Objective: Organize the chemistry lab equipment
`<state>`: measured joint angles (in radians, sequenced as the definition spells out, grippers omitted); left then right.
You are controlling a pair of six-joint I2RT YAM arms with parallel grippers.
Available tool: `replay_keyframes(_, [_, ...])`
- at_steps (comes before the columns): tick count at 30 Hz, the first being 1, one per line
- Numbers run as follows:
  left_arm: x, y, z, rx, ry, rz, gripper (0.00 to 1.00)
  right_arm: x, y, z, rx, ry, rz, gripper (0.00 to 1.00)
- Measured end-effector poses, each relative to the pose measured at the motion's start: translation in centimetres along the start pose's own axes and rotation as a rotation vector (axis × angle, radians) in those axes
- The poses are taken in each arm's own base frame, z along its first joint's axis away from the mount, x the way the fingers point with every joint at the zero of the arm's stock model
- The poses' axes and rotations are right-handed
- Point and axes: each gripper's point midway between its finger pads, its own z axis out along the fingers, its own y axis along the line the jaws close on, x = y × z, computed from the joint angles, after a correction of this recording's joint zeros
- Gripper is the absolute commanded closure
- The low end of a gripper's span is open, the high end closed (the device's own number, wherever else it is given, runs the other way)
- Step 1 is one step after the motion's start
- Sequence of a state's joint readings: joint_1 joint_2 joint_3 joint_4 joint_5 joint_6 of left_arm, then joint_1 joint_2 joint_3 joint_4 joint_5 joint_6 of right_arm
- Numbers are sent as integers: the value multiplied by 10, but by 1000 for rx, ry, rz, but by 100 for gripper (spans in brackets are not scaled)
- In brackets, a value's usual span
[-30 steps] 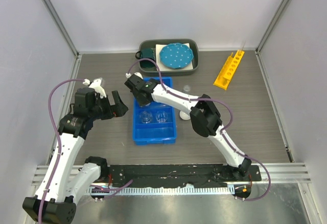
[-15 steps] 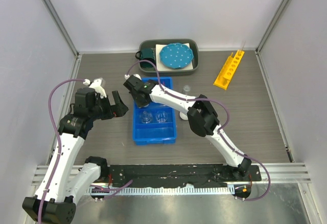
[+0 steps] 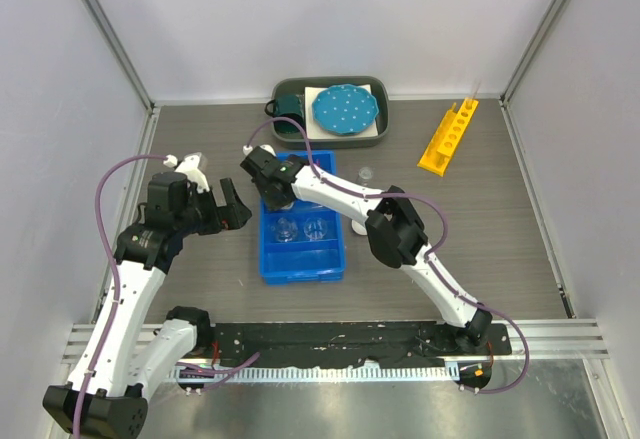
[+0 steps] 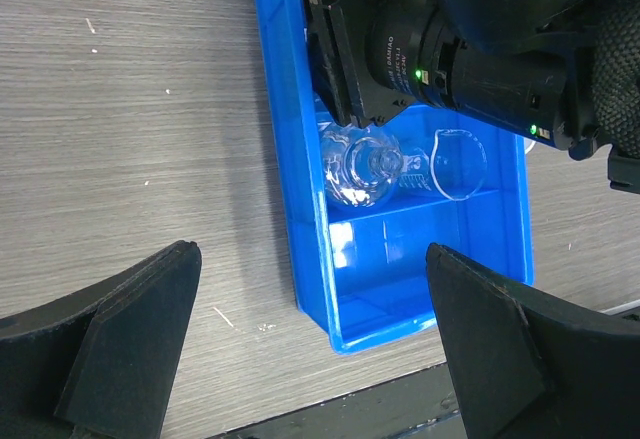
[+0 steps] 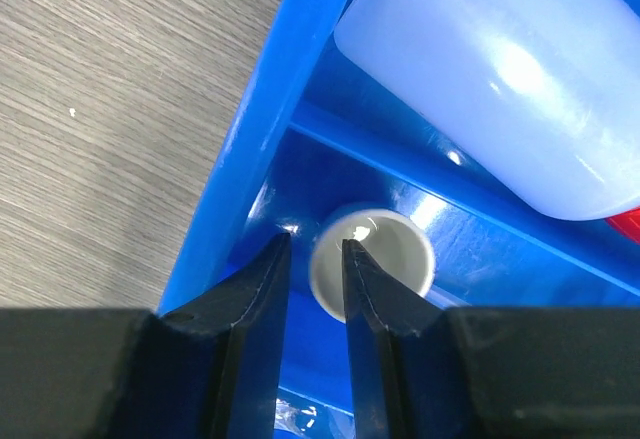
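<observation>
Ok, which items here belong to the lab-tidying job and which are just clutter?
Job: squeeze bottle, small white dish, flask, beaker, yellow rack, blue bin.
Lying about: teal mug, dotted plate, grey tray.

Readable text: "DAMIAO" on the right arm's black motor.
Small clear glass beaker: faint white marks beside it on the glass, too blurred to read.
White plastic squeeze bottle: plain wall facing the camera.
Small white round dish: plain surface.
Long yellow holed test-tube rack: too small to make out any print.
Blue plastic bin: plain walls.
</observation>
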<state>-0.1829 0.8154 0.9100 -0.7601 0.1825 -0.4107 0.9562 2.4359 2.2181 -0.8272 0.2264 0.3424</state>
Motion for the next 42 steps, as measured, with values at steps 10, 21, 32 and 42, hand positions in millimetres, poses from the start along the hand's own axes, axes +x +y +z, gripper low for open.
replay_keyframes(10, [0, 0, 0, 1, 1, 1, 0, 3, 0, -2, 11, 7, -9, 64])
replay_keyframes(21, [0, 1, 0, -5, -1, 1, 0, -12, 4, -31, 15, -44, -13, 59])
replay_keyframes(32, [1, 2, 0, -9, 5, 2, 0, -63, -32, -176, 29, -311, 64, 54])
replay_keyframes(42, [3, 2, 0, -11, 12, 1, 0, 34, -145, -189, 186, -257, 209, 47])
